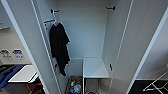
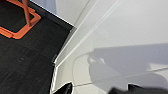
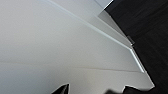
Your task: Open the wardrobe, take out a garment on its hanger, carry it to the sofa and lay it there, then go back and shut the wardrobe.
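Note:
The wardrobe [image 1: 85, 32] stands right in front of me with both tall white doors swung wide, the left door [image 1: 22, 37] and the right door [image 1: 140, 37] framing its inside. A black t-shirt [image 1: 59, 45] hangs from a short hook on the left. In the left wrist view my left gripper [image 2: 98, 90] hovers close over a white door panel [image 2: 120, 37], its dark fingertips [image 2: 66, 88] spread with nothing between them. My right gripper [image 3: 96, 90] is likewise open against the other white panel [image 3: 62, 37].
Inside the wardrobe sit a white shelf [image 1: 95, 67] and a bin of small items [image 1: 75, 87] at the bottom. A white table [image 1: 22, 73] and something blue [image 1: 7, 75] are at the left. An orange frame [image 2: 22, 22] stands on dark carpet; a white wire rack [image 1: 157, 85] is at the right.

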### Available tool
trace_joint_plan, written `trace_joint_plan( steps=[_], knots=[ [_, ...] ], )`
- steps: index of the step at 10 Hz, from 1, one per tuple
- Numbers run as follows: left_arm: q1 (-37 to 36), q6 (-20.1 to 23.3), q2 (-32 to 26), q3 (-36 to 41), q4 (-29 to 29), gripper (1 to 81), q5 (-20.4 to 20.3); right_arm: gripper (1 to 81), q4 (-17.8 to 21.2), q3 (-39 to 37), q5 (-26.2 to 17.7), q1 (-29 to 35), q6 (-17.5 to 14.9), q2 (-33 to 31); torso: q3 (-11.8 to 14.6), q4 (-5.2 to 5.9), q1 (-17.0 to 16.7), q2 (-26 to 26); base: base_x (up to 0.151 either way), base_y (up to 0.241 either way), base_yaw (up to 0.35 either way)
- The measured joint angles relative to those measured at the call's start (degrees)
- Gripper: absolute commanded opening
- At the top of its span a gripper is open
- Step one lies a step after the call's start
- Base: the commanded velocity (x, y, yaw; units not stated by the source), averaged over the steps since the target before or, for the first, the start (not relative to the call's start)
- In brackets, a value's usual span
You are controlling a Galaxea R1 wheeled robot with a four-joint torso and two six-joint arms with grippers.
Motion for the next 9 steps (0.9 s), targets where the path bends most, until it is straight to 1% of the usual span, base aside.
trace_joint_plan(
  steps=[1,3,5,7,9],
  knots=[
    [-0.5,-0.2,3.5,0.7,-0.1,81.1,0.0,81.1,0.0,0.4,0.7,-0.3,0.0,3.2,0.0,0.00,0.0,0.0,0.000,0.000,0.000],
    [0.6,0.4,8.4,0.8,0.0,81.1,1.8,81.1,-1.2,1.0,-0.6,-3.6,-0.6,9.1,0.0,0.00,0.0,0.0,0.000,0.000,0.000],
    [3.6,0.7,12.6,0.2,0.1,81.1,2.8,81.1,-4.1,-0.1,-1.0,-4.7,-0.6,14.4,0.0,0.00,0.0,0.0,0.000,0.000,0.000],
    [8.7,1.2,13.4,-1.9,1.5,81.1,2.9,81.1,-7.1,-5.4,-1.3,-7.6,-0.6,17.8,0.0,0.00,0.1,0.0,0.000,0.000,0.000],
    [16.0,1.4,14.6,-5.0,4.7,81.1,2.7,81.1,-10.2,-14.2,-3.8,-11.7,-0.6,19.9,0.0,0.00,0.0,0.0,0.000,0.000,0.000]
  ],
)
